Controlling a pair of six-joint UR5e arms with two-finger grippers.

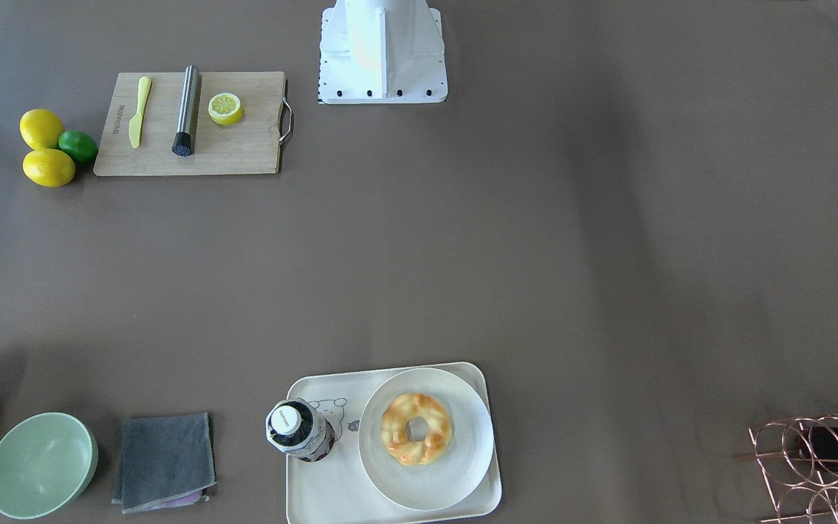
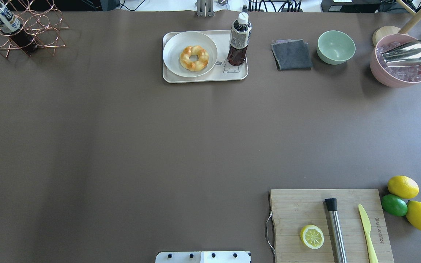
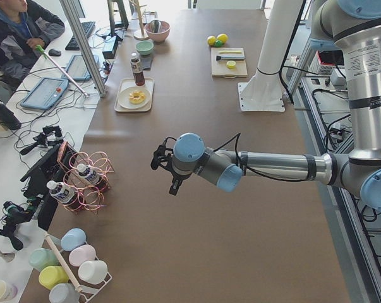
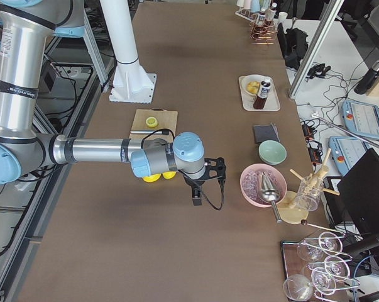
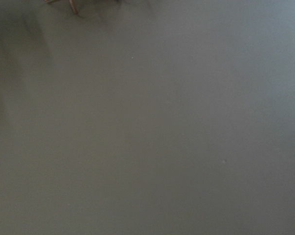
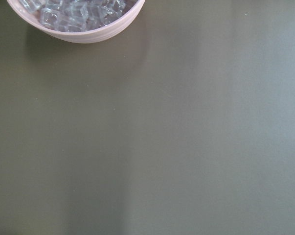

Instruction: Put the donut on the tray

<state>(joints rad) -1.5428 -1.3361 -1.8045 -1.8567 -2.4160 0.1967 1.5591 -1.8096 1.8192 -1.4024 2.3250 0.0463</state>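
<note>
– Check the left gripper (image 3: 160, 158) and right gripper (image 4: 215, 168): open, closed, loaded?
– Both open and empty. Hanging wide apart, probably to leave the middle free.
– Now find the donut (image 2: 194, 58).
– Far ahead, between both. Sitting on the plate (image 2: 172, 47) inside the tray (image 2: 205, 79), beside the bottle (image 2: 239, 40).

We see a brown table (image 2: 122, 146) carrying, along its far edge, a copper wire rack (image 2: 42, 36), a cream tray (image 2: 196, 79), a folded grey cloth (image 2: 291, 54), a mint-green bowl (image 2: 336, 46) and a pink bowl (image 2: 400, 78). What may be a round wooden coaster (image 2: 381, 33) lies just behind the pink bowl. On the robot's right, near its white base plate (image 2: 203, 256), lies a wooden cutting board (image 2: 291, 212), and just beside it are two lemons (image 2: 403, 186) with a lime (image 2: 394, 205) between them.
</note>
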